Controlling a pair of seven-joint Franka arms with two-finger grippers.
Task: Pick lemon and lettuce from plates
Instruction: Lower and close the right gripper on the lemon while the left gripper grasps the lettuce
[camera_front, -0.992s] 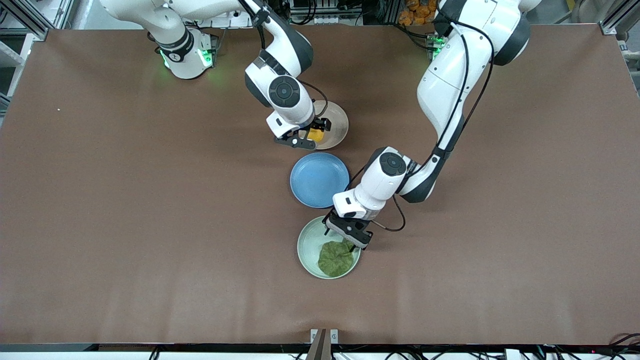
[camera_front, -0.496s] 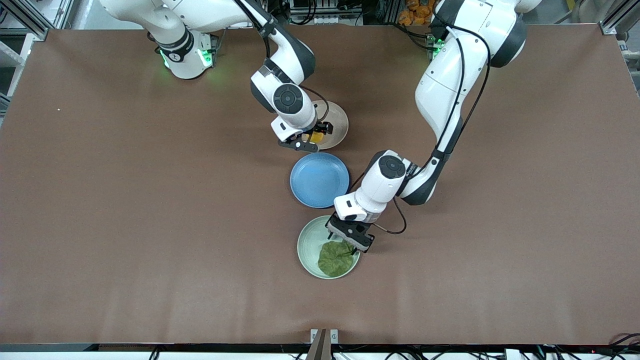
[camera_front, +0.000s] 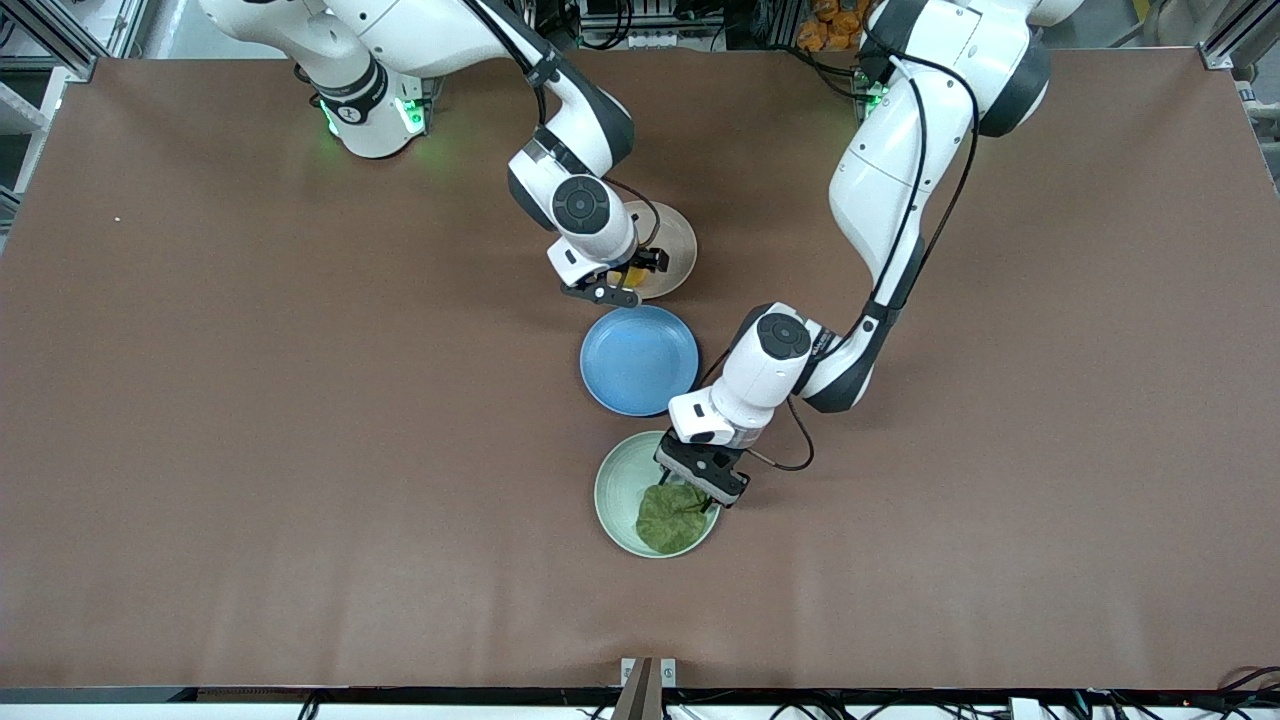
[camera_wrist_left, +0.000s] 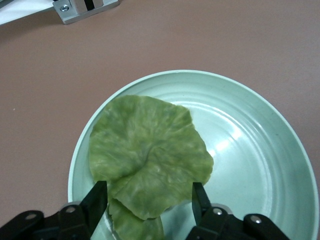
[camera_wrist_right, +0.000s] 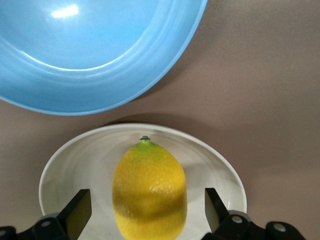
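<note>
The lemon (camera_wrist_right: 149, 192), yellow with a green tip, lies on the beige-pink plate (camera_wrist_right: 80, 160); in the front view only a sliver of it (camera_front: 633, 276) shows under my right gripper (camera_front: 627, 278). That gripper (camera_wrist_right: 146, 207) is open, one finger on each side of the lemon, not touching. The lettuce (camera_front: 672, 516) lies on the mint green plate (camera_front: 615, 490), nearest the front camera. My left gripper (camera_front: 697, 488) is open and low over the leaf (camera_wrist_left: 147, 162), its fingers (camera_wrist_left: 98, 200) straddling the leaf's edge on the plate (camera_wrist_left: 260, 150).
An empty blue plate (camera_front: 639, 359) sits between the two task plates; its rim also shows in the right wrist view (camera_wrist_right: 100, 95). A metal bracket (camera_front: 647, 672) sits at the table's front edge, also seen in the left wrist view (camera_wrist_left: 85, 9).
Both grippers have come lower: the right one down around the lemon, hiding most of it in the front view, the left one down onto the lettuce's edge.
</note>
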